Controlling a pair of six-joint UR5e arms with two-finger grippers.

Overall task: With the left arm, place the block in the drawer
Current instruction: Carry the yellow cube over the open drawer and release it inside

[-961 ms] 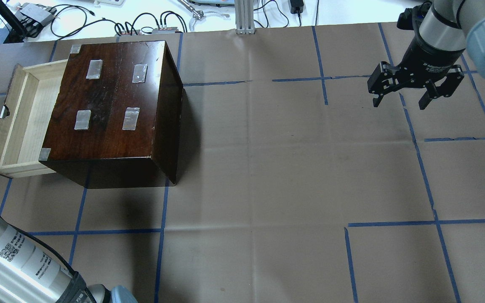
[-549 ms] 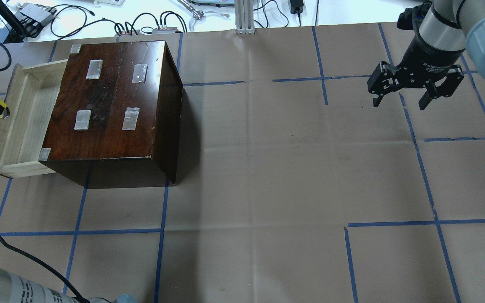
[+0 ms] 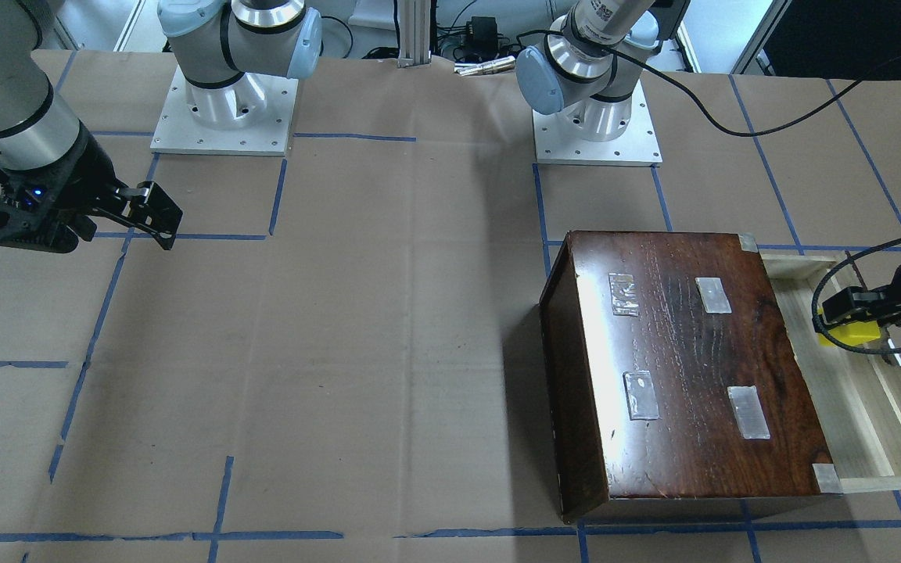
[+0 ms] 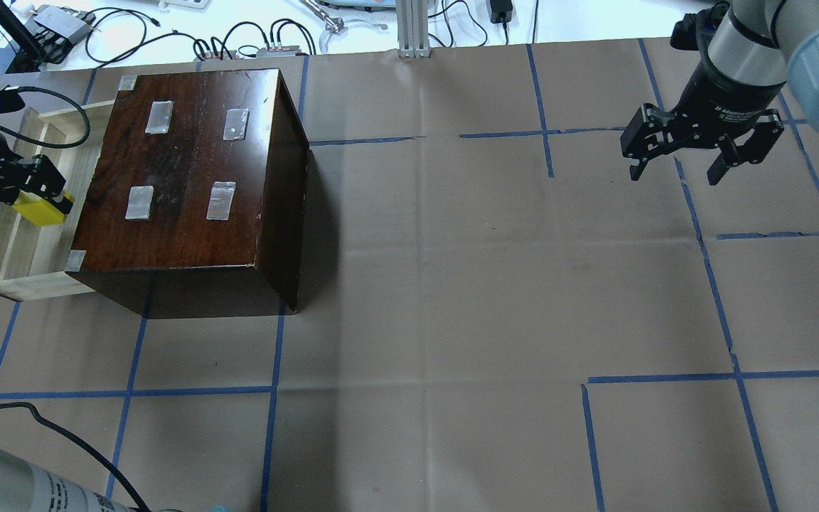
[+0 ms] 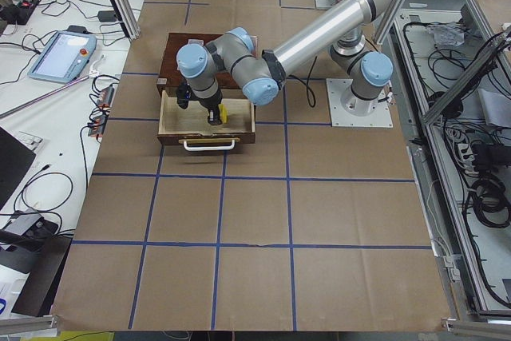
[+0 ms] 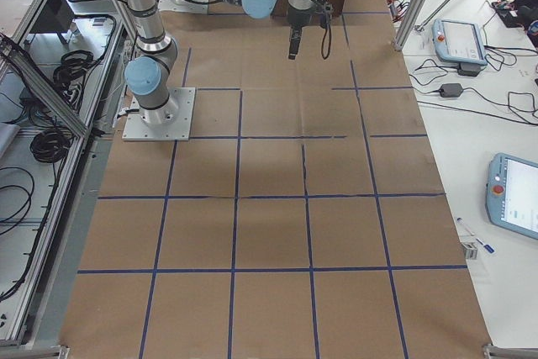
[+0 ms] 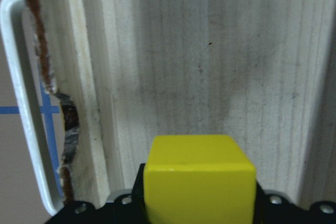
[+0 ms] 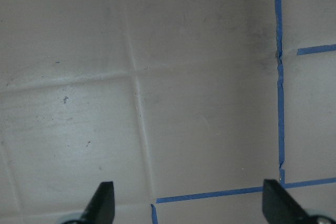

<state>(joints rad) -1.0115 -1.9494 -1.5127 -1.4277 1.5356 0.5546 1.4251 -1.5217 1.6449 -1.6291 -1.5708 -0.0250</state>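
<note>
We find the left gripper point(image 4: 40, 195) clamped on the yellow block point(image 4: 38, 212) over the drawer point(image 4: 22, 249) at the overhead view's left edge, and advise lowering it clear of the walls before release; the right gripper point(image 4: 675, 175) hangs agape at upper right.

The paper-covered, blue-taped table point(image 4: 452, 284) bears a dark wooden box point(image 4: 182, 163).

I'm working in a robotics lab, my base plates point(image 3: 177, 141) sitting bolted to a brown-papered table point(image 4: 452, 299) gridded with blue tape point(image 4: 665, 377), teach pendants point(image 5: 60, 53) lying alongside, cables point(image 5: 481, 197) trailing everywhere, aluminium framing point(image 4: 413, 28) standing around me.
</note>
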